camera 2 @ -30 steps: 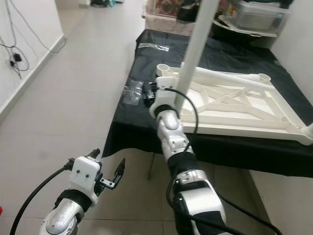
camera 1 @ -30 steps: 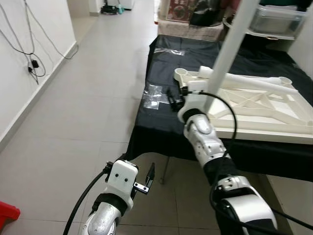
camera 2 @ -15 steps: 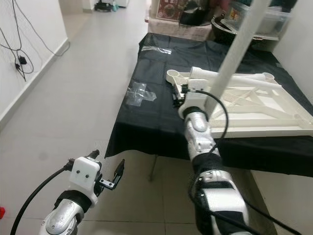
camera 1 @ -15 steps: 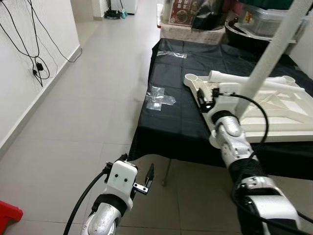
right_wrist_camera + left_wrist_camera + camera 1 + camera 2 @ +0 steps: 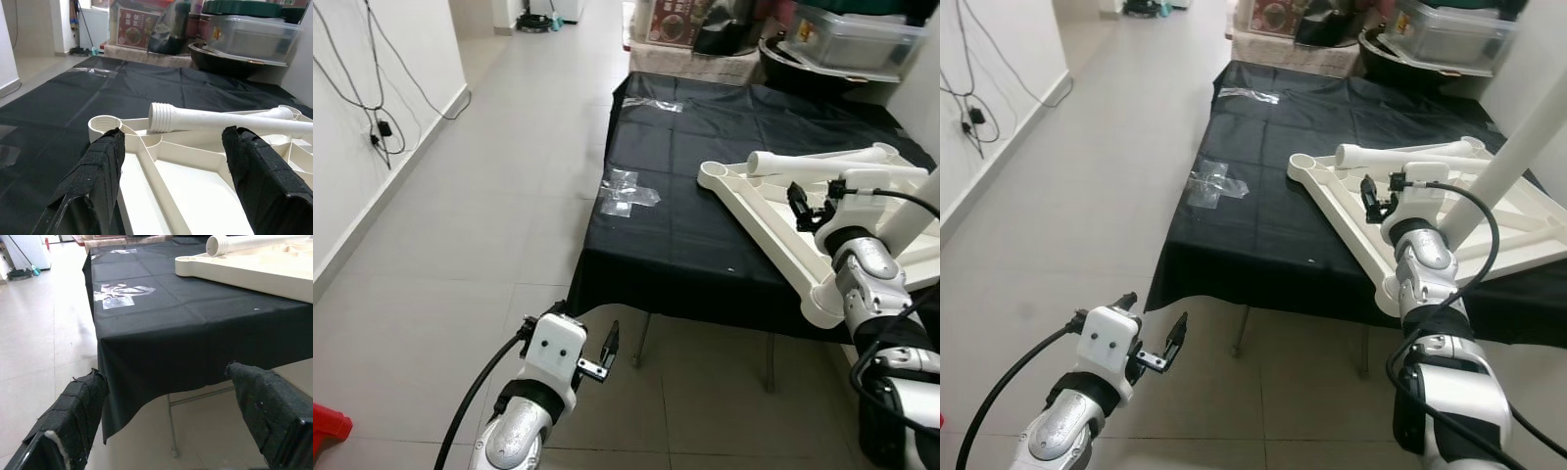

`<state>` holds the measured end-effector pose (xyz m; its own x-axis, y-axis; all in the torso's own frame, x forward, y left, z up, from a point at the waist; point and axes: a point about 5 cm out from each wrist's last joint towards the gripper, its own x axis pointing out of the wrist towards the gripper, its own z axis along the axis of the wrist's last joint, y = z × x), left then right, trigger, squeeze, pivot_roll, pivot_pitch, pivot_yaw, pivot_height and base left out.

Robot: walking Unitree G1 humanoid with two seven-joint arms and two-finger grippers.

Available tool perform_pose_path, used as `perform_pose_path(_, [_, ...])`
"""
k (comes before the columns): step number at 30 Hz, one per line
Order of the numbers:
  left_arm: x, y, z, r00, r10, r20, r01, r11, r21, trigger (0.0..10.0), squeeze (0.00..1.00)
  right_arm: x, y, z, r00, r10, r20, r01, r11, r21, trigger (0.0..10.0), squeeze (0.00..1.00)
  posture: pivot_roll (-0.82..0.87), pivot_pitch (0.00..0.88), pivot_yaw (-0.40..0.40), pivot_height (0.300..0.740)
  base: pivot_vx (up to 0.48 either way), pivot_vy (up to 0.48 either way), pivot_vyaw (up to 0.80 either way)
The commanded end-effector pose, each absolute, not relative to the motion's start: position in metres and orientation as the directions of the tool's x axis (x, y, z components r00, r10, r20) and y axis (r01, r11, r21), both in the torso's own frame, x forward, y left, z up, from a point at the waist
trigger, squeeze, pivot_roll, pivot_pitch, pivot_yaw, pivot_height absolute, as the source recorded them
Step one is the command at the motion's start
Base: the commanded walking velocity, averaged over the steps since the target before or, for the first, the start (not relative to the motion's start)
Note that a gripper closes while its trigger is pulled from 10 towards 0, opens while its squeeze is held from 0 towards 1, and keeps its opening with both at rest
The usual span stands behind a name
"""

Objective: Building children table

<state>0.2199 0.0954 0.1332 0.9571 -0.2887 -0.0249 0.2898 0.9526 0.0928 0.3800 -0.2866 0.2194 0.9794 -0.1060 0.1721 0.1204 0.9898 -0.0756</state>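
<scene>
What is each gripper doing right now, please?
Left gripper: open, holding nothing, low beside the black-covered table.
Right gripper: open, holding nothing, fingers over the white tabletop frame.

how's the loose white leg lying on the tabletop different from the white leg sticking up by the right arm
The loose white threaded table leg lies flat across the upturned cream plastic tabletop; the upright white table leg slants steeply upward at the tabletop's near corner. The lying leg's ribbed screw end is exposed near an empty round socket; the upright leg's lower end is hidden behind the right arm. Both are smooth white tubes.
</scene>
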Motion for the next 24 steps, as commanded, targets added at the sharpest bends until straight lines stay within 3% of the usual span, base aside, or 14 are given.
perform_pose_path(1, [0.219,0.095,0.127,0.955,-0.291,-0.059,0.296,0.95,0.097,10.0,0.0,0.38,-0.289,0.22,0.977,-0.115,0.178,0.129,0.989,-0.072,10.0,0.0,0.1,0.135,-0.106,0.74,0.0,0.0,0.0])
perform_pose_path(5, [0.221,0.097,0.127,0.957,-0.286,-0.056,0.29,0.951,0.103,10.0,0.0,0.388,-0.242,0.215,0.975,0.048,0.217,-0.042,0.999,-0.031,10.0,0.0,0.1,0.129,-0.107,0.74,0.0,0.0,0.0])
perform_pose_path(6, [0.221,0.097,0.127,0.957,-0.286,-0.056,0.29,0.951,0.103,10.0,0.0,0.388,-0.242,0.215,0.975,0.048,0.217,-0.042,0.999,-0.031,10.0,0.0,0.1,0.129,-0.107,0.74,0.0,0.0,0.0])
perform_pose_path(8, [0.221,0.097,0.127,0.958,-0.282,-0.054,0.286,0.952,0.106,10.0,0.0,0.385,-0.212,0.207,0.957,0.174,0.231,-0.173,0.985,-0.028,10.0,0.0,0.09,0.126,-0.106,0.74,0.0,0.0,0.0])
perform_pose_path(9, [0.221,0.097,0.127,0.958,-0.282,-0.054,0.286,0.952,0.106,10.0,0.0,0.385,-0.212,0.207,0.957,0.174,0.231,-0.173,0.985,-0.028,10.0,0.0,0.09,0.126,-0.106,0.74,0.0,0.0,0.0])
perform_pose_path(13, [0.223,0.099,0.127,0.961,-0.273,-0.049,0.277,0.954,0.112,10.0,0.0,0.362,-0.168,0.185,0.933,0.263,0.246,-0.268,0.963,-0.012,10.0,0.0,0.09,0.118,-0.102,0.74,0.0,0.0,0.0])
perform_pose_path(20, [0.225,0.102,0.126,0.964,-0.262,-0.048,0.266,0.956,0.12,10.0,0.0,0.332,-0.151,0.157,0.958,0.202,0.205,-0.211,0.977,0.026,10.0,0.0,0.08,0.109,-0.099,0.74,0.0,0.0,0.0])
perform_pose_path(24, [0.227,0.101,0.125,0.962,-0.271,-0.045,0.274,0.955,0.114,10.0,0.0,0.286,-0.133,0.126,0.975,0.192,0.115,-0.197,0.98,0.034,10.0,0.0,0.07,0.101,-0.096,0.74,0.0,0.0,0.0])
